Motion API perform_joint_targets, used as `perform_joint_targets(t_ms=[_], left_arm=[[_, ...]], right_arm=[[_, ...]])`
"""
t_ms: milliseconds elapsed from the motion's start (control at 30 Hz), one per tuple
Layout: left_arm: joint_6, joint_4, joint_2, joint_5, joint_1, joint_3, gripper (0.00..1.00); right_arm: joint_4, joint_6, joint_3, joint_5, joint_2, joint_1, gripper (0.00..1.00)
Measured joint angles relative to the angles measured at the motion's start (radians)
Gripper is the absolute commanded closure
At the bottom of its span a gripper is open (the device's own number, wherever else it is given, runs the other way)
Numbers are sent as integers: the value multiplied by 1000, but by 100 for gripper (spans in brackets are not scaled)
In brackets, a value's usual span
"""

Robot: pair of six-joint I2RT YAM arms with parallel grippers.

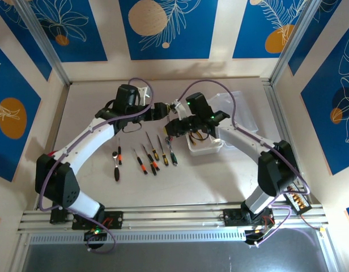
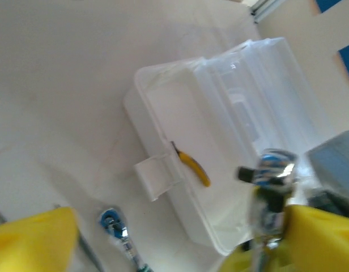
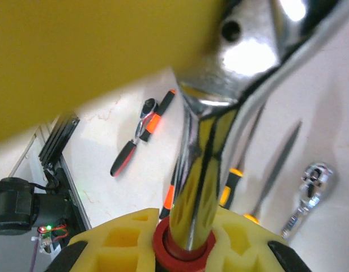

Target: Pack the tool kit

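Right end effector (image 3: 183,249) is closed tight on the red collar of a chrome tool (image 3: 200,147), held in the air near the clear box (image 2: 163,107). Left end effector (image 2: 174,243) stands wide open with that tool between its fingers, gripping nothing, so this reads as a hand-over between arms. The box sits open on the table (image 1: 220,181), lid tipped back, with yellow-handled pliers (image 2: 192,165) inside. Screwdrivers (image 1: 154,154) and a ratchet (image 1: 116,169) (close to the box) lie in a row. Next, I judge, the left arm must back clear. The right can then lower the tool into the box and let go.
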Motion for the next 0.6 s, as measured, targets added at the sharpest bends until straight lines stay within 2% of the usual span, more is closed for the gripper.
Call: perform_joint_targets(t_ms=[67,167,333,600], left_arm=[[45,-55,-5,-66,6,43,0],[98,-129,-33,-167,74,49,0],[145,-197,-73,-251,186,-34,0],[156,-242,-86,-267,200,-193,0]], right_arm=[[-50,-24,0,22,-30,-32,100],[-150,-62,2,77,-79,-126,100],[-341,-116,66,256,-67,-264,100],[-500,-208,215,514,75,-273,100]])
